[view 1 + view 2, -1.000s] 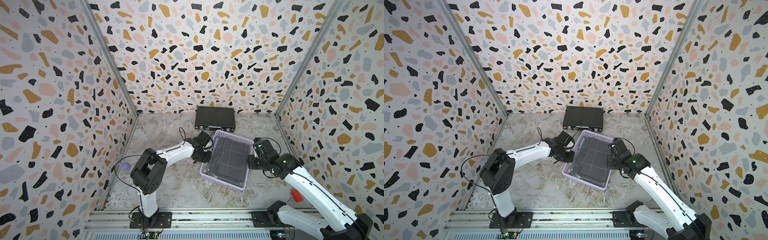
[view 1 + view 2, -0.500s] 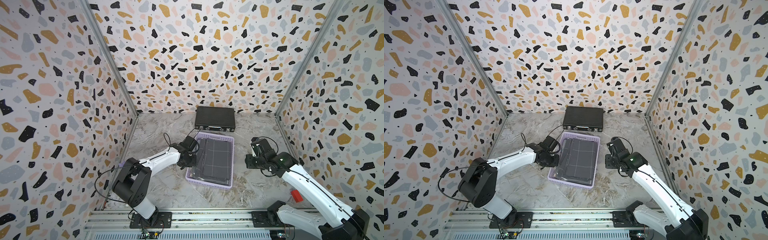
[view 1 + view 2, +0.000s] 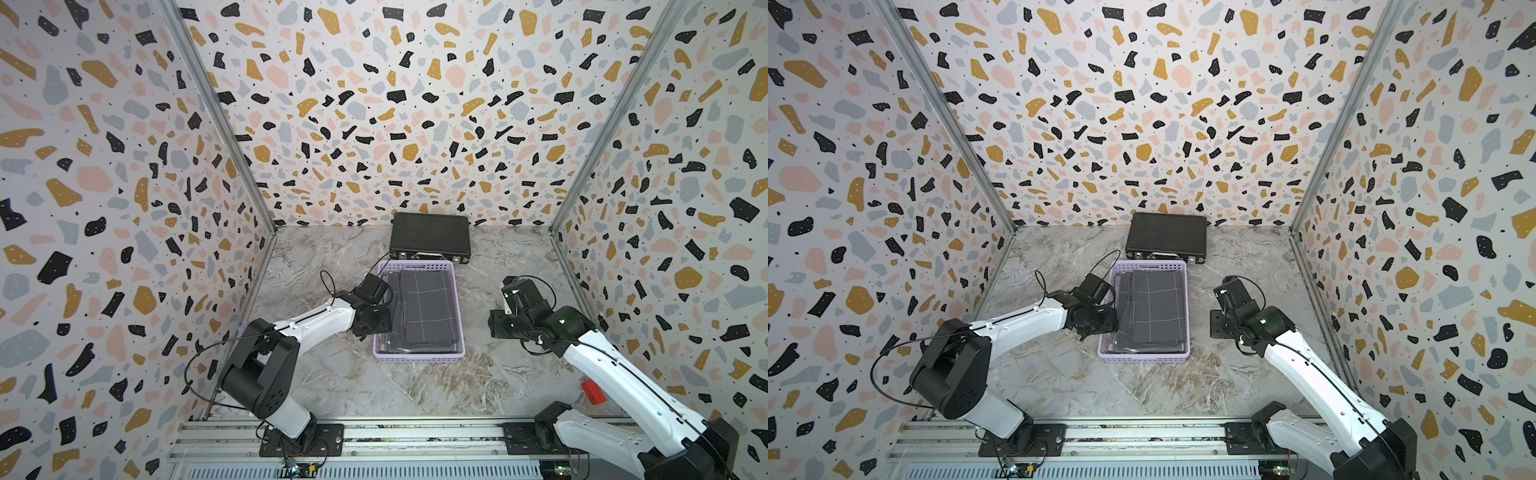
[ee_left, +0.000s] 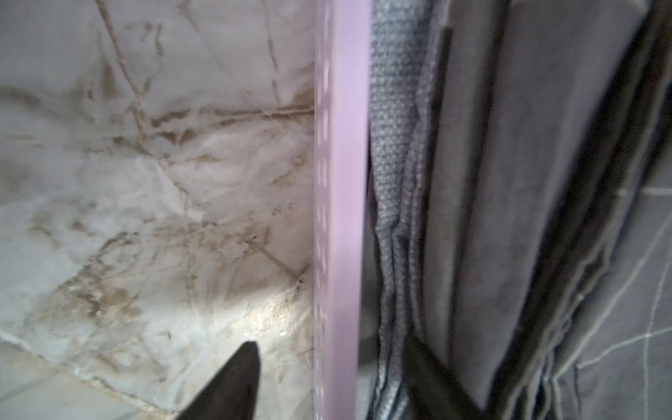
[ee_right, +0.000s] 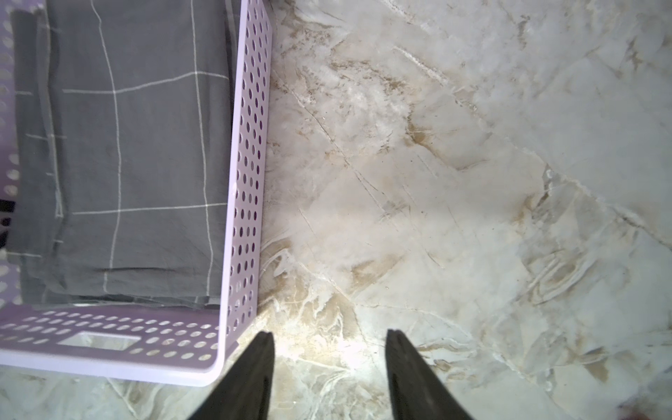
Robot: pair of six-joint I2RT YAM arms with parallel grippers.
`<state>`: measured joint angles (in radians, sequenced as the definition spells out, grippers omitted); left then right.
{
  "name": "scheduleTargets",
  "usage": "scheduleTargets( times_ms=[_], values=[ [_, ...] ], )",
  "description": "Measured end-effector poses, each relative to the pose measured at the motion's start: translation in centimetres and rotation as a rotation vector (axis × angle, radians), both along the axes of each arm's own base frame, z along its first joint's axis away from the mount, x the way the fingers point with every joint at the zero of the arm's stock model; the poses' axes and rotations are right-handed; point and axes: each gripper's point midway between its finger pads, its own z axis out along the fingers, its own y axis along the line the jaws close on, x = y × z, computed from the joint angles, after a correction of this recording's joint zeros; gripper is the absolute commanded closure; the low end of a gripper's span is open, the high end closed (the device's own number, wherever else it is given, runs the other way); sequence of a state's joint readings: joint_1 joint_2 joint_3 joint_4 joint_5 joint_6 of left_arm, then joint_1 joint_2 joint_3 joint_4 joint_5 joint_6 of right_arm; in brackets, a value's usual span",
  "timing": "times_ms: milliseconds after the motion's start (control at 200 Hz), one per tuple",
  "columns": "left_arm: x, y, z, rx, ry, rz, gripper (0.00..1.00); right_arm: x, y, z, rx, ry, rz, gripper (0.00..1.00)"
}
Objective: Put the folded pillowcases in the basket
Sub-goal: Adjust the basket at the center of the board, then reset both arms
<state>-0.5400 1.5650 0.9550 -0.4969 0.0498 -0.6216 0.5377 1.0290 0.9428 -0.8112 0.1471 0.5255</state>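
Grey pillowcase (image 3: 424, 307) inside lavender basket (image 3: 417, 356); left end effector (image 4: 329, 349) released astride its wall; right end effector (image 5: 330, 334) released, empty

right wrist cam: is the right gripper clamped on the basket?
No, the right gripper stands with its fingers apart over the marble table, beside a corner of the basket, with nothing between them.

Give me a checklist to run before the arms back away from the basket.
1. Folded pillowcase inside lavender basket: ok.
2. Left claw open: ok.
3. Left claw clear of the basket wall: not ok, its fingers straddle the rim.
4. Cloth free of the inner left finger: cannot tell.
5. Right claw open, empty, over the marble table: ok.
6. Black hard case away from both claws: ok.
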Motion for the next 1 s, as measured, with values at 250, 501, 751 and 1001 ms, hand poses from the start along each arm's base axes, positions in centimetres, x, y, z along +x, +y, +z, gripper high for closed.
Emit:
scheduleTargets(
  times_ms=[250, 501, 751, 1001],
  values=[
    [-1.9, 2.1, 8.1, -0.015, -0.223, 0.008, 0.0, 0.6, -1.0, 0.4, -0.052, -0.038, -0.024, 0.0],
    [-1.5, 8.0, 17.7, 0.142, -0.626, 0.082, 0.0, 4.6, -3.0, 4.1, -0.261, -0.211, -0.045, 0.0],
    [4.6, 13.4, 15.5, 0.354, -0.74, 0.012, 0.0, 11.1, -4.4, -0.7, -0.635, -0.378, 0.05, 0.0],
    [5.7, 23.5, 4.8, 0.394, -0.601, 0.315, 0.0, 10.4, -9.4, -10.4, -0.638, -0.398, 0.022, 0.0]
  ],
)
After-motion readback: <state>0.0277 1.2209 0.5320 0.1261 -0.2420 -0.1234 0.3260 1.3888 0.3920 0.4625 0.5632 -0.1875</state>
